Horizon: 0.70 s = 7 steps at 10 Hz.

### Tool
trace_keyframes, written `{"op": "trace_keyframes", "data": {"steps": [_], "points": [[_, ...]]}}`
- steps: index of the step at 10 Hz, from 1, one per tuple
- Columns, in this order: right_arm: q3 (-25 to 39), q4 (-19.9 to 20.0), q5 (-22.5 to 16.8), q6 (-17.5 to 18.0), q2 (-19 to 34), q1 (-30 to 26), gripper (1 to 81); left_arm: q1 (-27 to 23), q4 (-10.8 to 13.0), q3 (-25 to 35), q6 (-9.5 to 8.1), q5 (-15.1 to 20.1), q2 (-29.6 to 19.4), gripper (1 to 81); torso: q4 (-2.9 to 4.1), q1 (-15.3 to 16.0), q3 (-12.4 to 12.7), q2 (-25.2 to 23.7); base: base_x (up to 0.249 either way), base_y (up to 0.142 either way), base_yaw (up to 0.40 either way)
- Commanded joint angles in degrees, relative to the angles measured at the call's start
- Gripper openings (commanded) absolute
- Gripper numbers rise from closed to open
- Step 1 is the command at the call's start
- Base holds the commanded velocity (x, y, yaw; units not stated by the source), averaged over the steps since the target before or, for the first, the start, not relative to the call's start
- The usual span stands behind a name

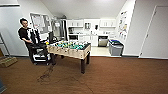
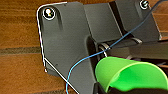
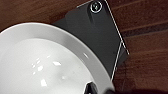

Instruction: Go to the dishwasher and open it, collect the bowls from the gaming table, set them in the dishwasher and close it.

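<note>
The room is seen from high up by the head camera, faced forward and down across a brown wood-plank floor toward a foosball table [image 1: 71, 48] and a far kitchen. The floor [image 2: 20, 32] is looked down on from close by both wrist cameras, and it is shared by all three views.

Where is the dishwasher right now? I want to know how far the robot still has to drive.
In the head view the dishwasher stands in the far kitchenette, right of centre under the white counter, beyond the foosball table and just left of the grey bins.
</note>
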<state>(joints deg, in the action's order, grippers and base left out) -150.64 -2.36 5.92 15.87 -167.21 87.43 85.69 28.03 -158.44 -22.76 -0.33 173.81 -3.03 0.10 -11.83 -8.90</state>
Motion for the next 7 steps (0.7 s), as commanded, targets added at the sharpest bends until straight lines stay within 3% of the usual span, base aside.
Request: {"op": "trace_keyframes", "data": {"steps": [1,7], "points": [[0.1,-0.6,-2.8,-0.2,0.6,-2.1,1.0,-2.1,-0.1,-0.1,-0.09,2.8,-0.1,1.0,0.0,0.0,0.0,0.0,0.161,0.0,0.0],[0.1,-0.9,-2.8,-0.2,0.5,-2.2,1.0,-2.0,0.2,0.0,-0.01,2.8,0.0,1.0,0.0,0.0,0.0,0.0,0.15,0.0,0.0]]}}
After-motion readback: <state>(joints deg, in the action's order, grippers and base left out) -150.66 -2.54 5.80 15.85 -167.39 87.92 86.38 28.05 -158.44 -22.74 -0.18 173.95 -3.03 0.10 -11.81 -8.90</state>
